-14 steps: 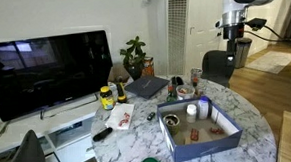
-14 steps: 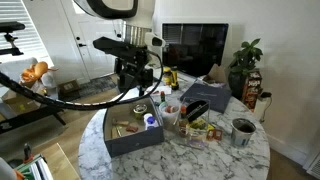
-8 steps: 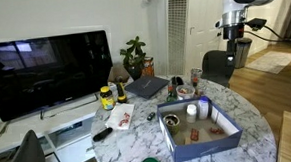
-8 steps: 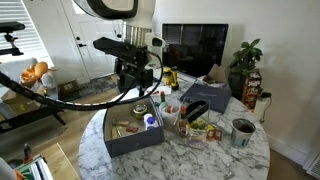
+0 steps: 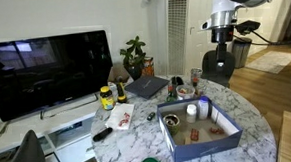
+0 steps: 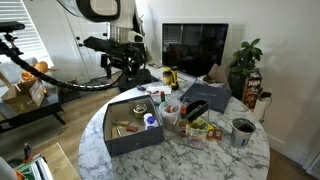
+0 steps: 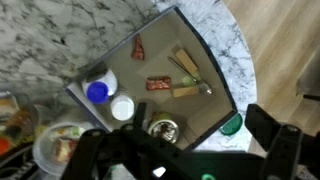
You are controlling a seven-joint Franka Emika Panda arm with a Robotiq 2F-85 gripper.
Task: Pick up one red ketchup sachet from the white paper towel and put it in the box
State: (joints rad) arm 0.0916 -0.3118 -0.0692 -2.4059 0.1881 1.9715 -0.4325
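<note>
The box [image 5: 201,147] with grey-blue walls and a brown floor stands on the marble table; it also shows in an exterior view [image 6: 133,141] and from above in the wrist view [image 7: 160,62]. The white paper towel [image 5: 118,113] [image 5: 117,121] lies beside it near the TV, with small red ketchup sachets on it. Two red packets [image 7: 158,84] lie on the box floor. My gripper [image 5: 220,49] hangs high, well above the box. In the wrist view its jaws [image 7: 190,160] are wide apart and empty.
Inside the box are a blue-capped bottle [image 7: 97,92], a white-capped one [image 7: 122,108] and a tin [image 7: 160,128]. A green lid [image 7: 232,124] lies on the table by the box. A dark slab [image 5: 147,87], a yellow-labelled bottle [image 5: 106,96], a plant [image 5: 134,58] and a TV [image 5: 47,71] stand around.
The arm has swung sideways, carrying the gripper to a spot above the box. Nothing on the table has moved.
</note>
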